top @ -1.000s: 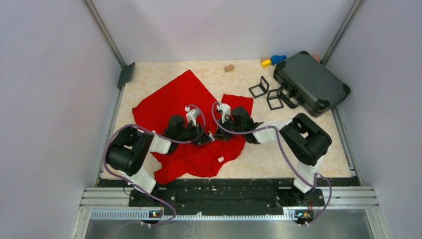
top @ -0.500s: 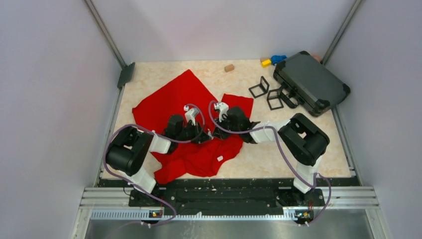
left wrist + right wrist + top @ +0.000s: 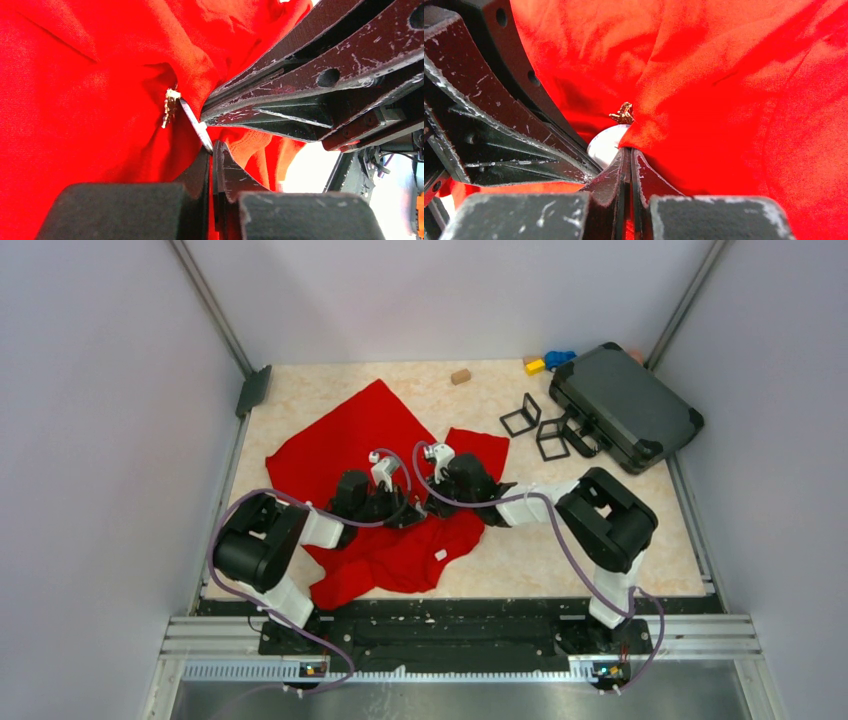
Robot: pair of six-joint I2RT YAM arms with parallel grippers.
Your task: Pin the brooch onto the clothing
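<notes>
Here, both arms lie low and stretched forward over the pale marbled table point(image 3: 520, 560), wrists bent in toward each other above the middle of the large bright red soft fabric garment point(image 3: 350, 435). It lies spread and rumpled on the table, with its small white tag point(image 3: 438, 556) close to its near edge.

The left claw point(image 3: 212, 149) is pressed shut, its tips nipping the end of the thin silver back piece of the small gold-coloured metal brooch point(image 3: 170, 107). The brooch sits against a fold at the garment's centre. The right claw point(image 3: 630, 151) is likewise fully closed, pinching a ridge of the garment just beside the brooch. The two claws meet almost tip to tip there, the left one's dark finger filling the side of the right wrist view.

Compared with a second ago, the right arm's wrist has slid leftward, further over the garment's middle, and its elbow has followed a little. The left arm holds much the same pose as before, and the garment's outline looks nearly unchanged.
</notes>
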